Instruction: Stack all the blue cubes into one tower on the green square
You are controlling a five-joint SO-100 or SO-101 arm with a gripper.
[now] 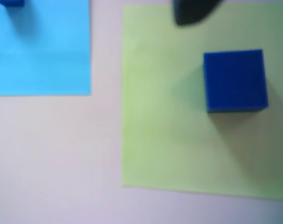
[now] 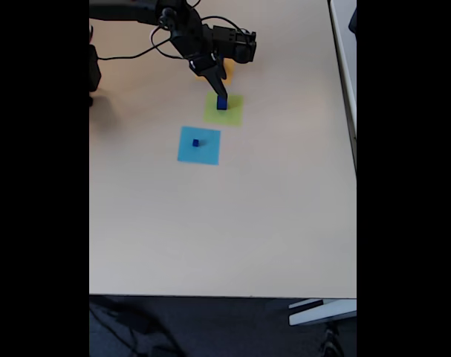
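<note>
A large blue cube stands on the right part of the green square, free of any grip. The tip of one dark finger pokes in from the top edge of the wrist view, up and left of that cube; the other finger is out of frame. In the fixed view my gripper hangs just above the same cube on the green square. A tiny blue cube sits on the light-blue paper square; the wrist view shows this tiny cube at its top left corner.
An orange-yellow paper square lies partly hidden behind the gripper. The arm and its cables come in from the top left. The light-blue square lies left of the green one with a strip of table between.
</note>
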